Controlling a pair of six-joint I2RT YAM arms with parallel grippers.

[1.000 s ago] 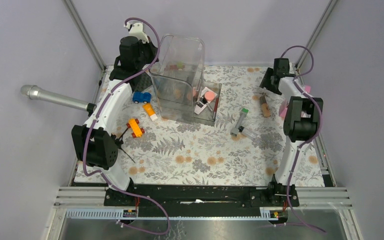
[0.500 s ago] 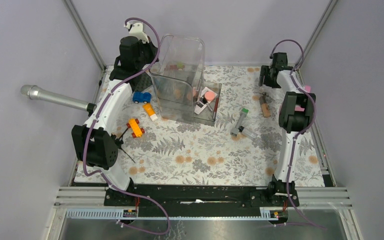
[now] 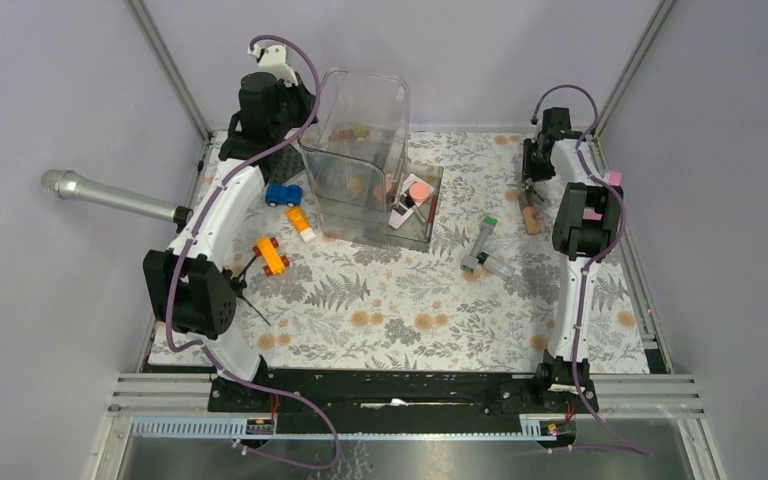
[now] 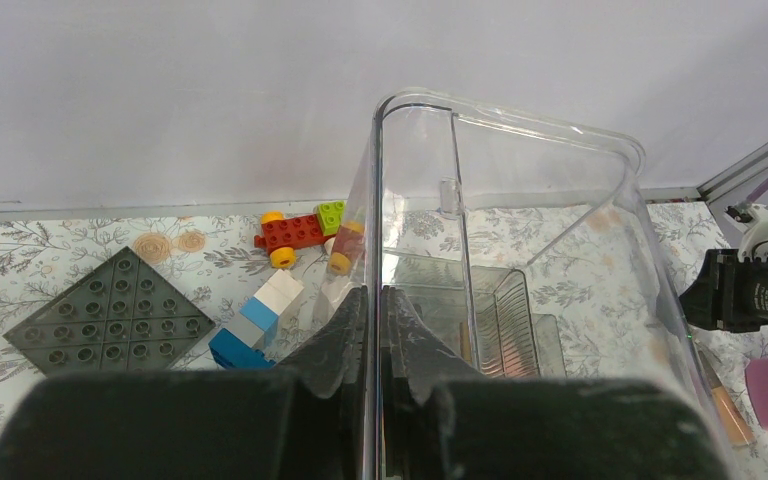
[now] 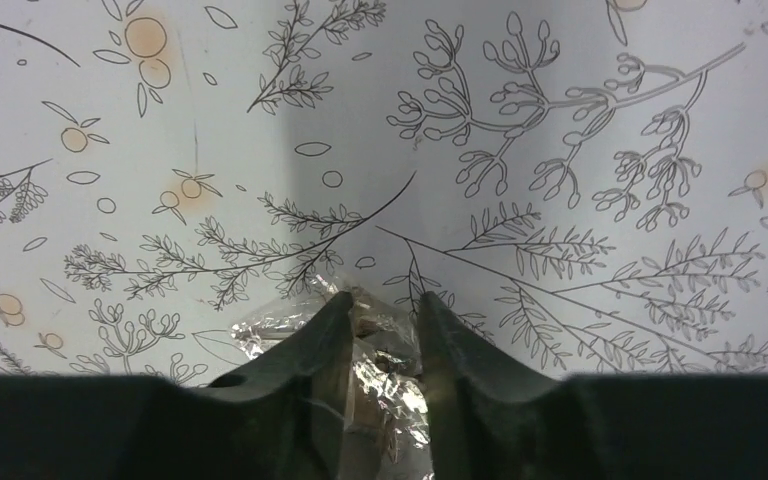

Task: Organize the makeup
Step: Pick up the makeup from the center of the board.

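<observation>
Top cam: high behind the arm bases, looking down on the whole floral table (image 3: 400, 310). Left wrist sits close against the clear bin (image 4: 500, 250) — also upper centre in top view. Right wrist faces straight down, very near the cloth.

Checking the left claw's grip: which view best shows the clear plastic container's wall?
Left wrist: the claw pinches the clear plastic container wall close up. The top view shows the whole container, grip hidden. Right wrist shows none.
</observation>
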